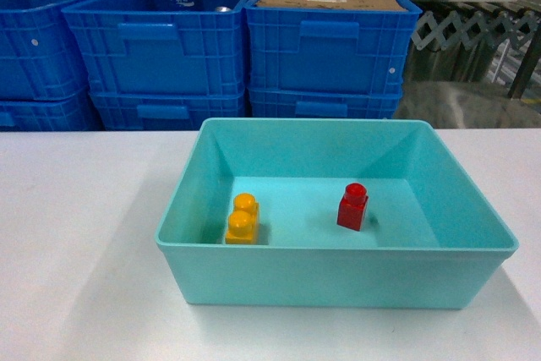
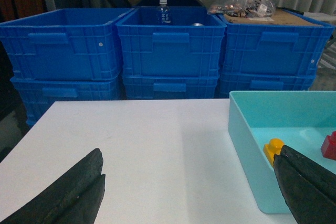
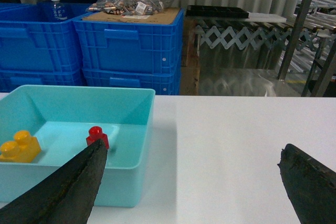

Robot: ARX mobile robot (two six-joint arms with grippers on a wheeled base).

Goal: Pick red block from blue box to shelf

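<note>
Waiting to start: the small glossy red plastic block (image 1: 352, 206) sits untouched in the light turquoise plastic tub (image 1: 338, 276), centre frame.
Both claws, left claw (image 2: 189, 192) and right claw (image 3: 191, 182), gape wide and empty; pickup and shelf placement remain.

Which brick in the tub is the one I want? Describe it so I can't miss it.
On the white table sits a turquoise tub. Two bricks stand on its floor; take the red block at centre-right, small with one stud. The orange-yellow brick to its left has two.

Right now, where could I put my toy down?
On the bare white table left of the blue box, or right of it. Inside, there is floor between the yellow brick and red block. The blue crates behind are crowded.
</note>
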